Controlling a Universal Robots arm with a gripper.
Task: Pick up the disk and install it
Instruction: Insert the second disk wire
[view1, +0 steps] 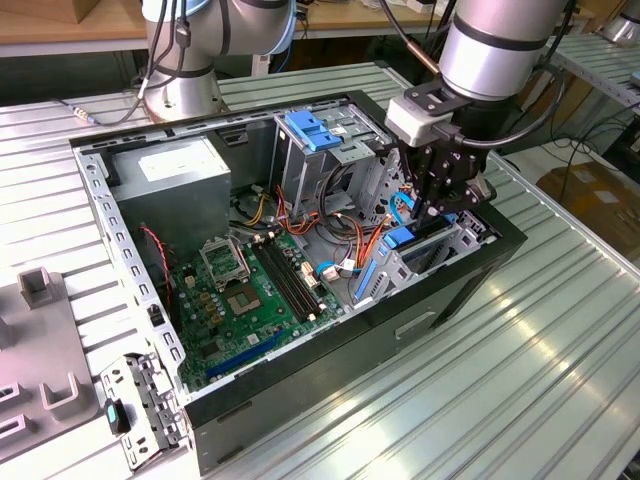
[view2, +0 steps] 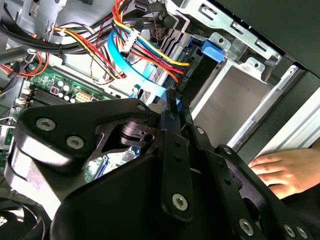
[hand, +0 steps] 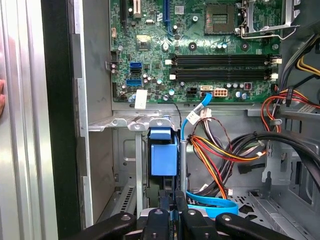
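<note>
The disk (view1: 402, 238) stands on edge in the low metal drive bay (view1: 392, 272) at the front corner of the open computer case, its blue carrier end showing. In the first wrist view the disk (hand: 164, 155) sits in the bay's slot, seen edge-on. My gripper (view1: 428, 212) hangs straight over it, and its black fingers (hand: 163, 202) are shut, with hardly any gap. The fingertips (view2: 173, 107) reach down to the disk (view2: 210, 51); whether they touch it I cannot tell.
Bundled coloured cables (hand: 225, 150) and a blue ribbon cable (hand: 210, 207) lie right beside the bay. The motherboard (view1: 250, 290), the grey power-supply box (view1: 175, 180) and a tall cage with a blue latch (view1: 312, 130) fill the case. A person's hand (view2: 280, 170) rests outside the case wall.
</note>
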